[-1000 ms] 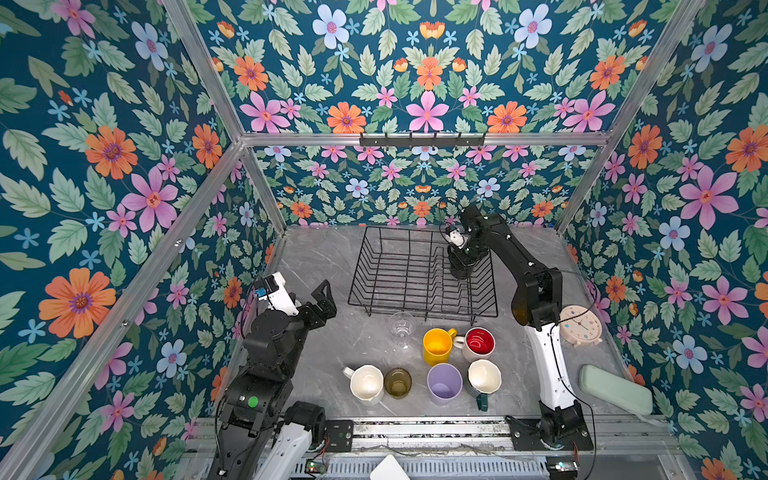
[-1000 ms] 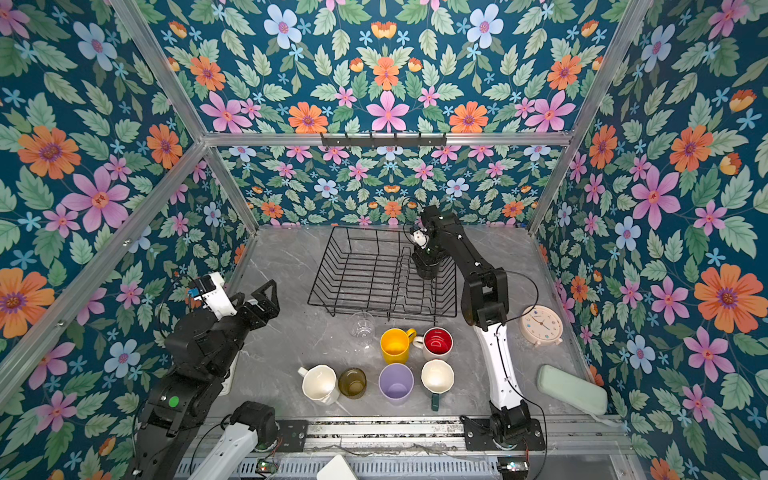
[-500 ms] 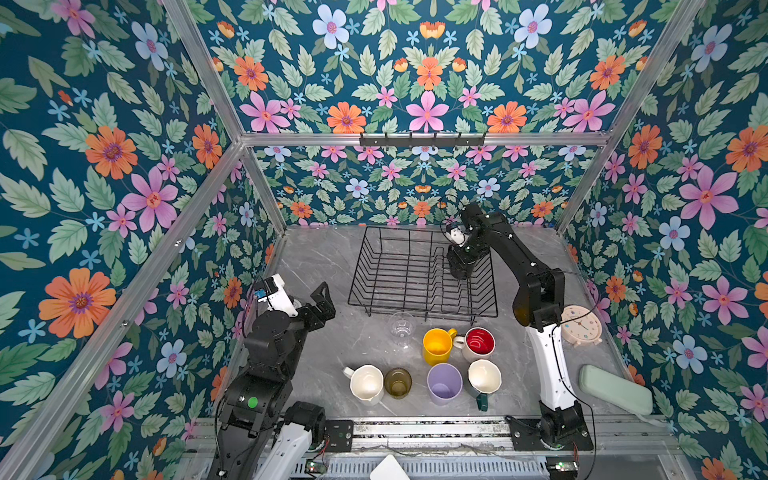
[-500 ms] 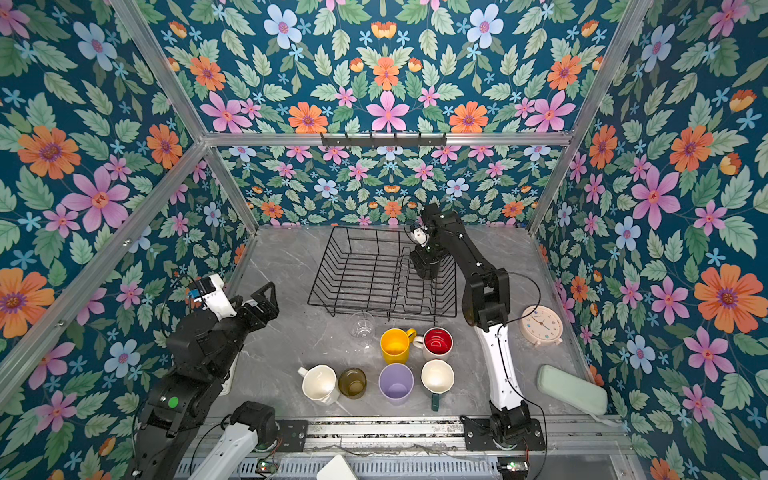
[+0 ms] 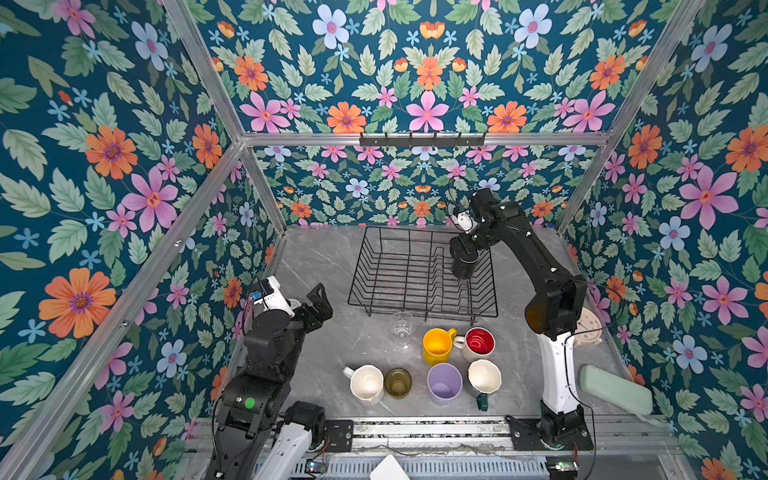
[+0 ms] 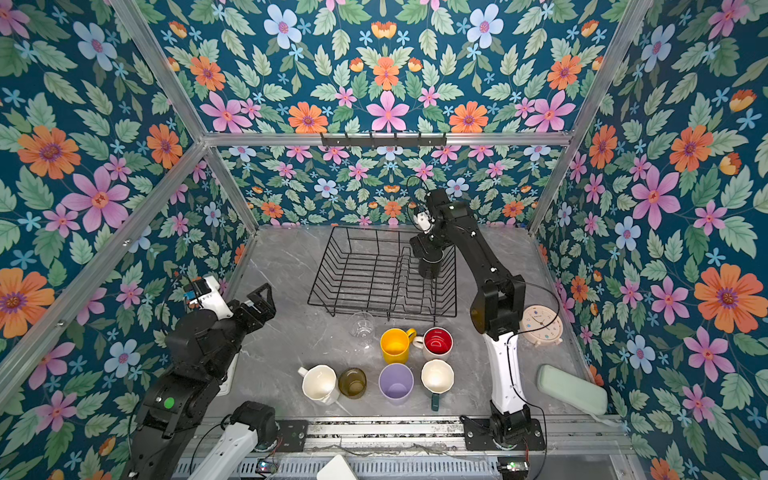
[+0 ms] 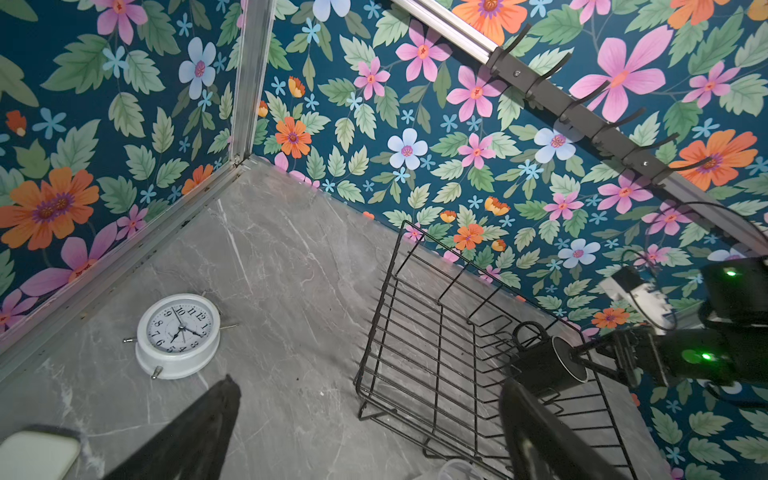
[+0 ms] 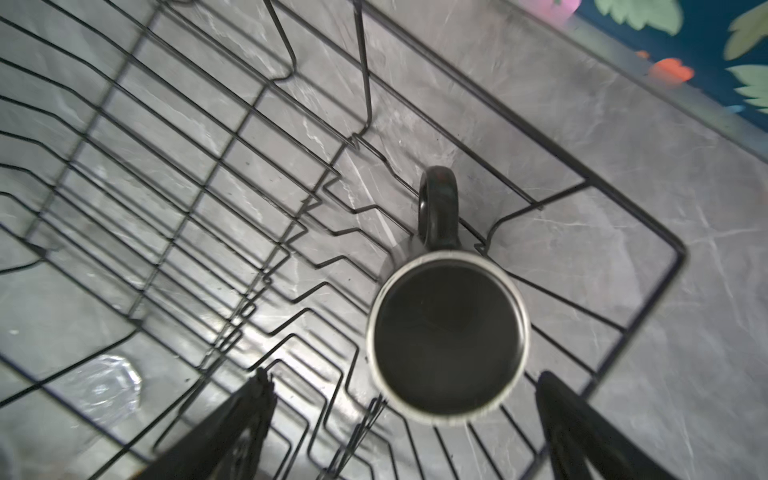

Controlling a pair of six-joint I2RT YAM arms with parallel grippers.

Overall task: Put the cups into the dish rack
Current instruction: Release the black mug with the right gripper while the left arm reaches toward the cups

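The black wire dish rack [image 5: 360, 272] stands at the back of the table. A black mug [image 8: 448, 332] stands upright in its far right corner, handle toward the wall. My right gripper [image 8: 403, 376] hovers just above it, open, its fingers apart from the mug. Near the front stand a clear glass [image 5: 402, 328], yellow mug [image 5: 437, 345], red-inside mug [image 5: 480, 343], white mug [image 5: 366, 383], olive glass [image 5: 397, 382], lilac tumbler [image 5: 444, 383] and cream-inside mug [image 5: 483, 377]. My left gripper [image 5: 318, 301] hangs open and empty left of the rack.
A white clock [image 7: 178, 332] lies near the left wall. A pale clock [image 5: 588, 326] and a mint green case [image 5: 615, 388] sit at the right. A black hook rail [image 5: 422, 139] runs along the back wall.
My right gripper's jaws have spread wider above the black mug, which stays standing in the rack. The left arm has barely moved.
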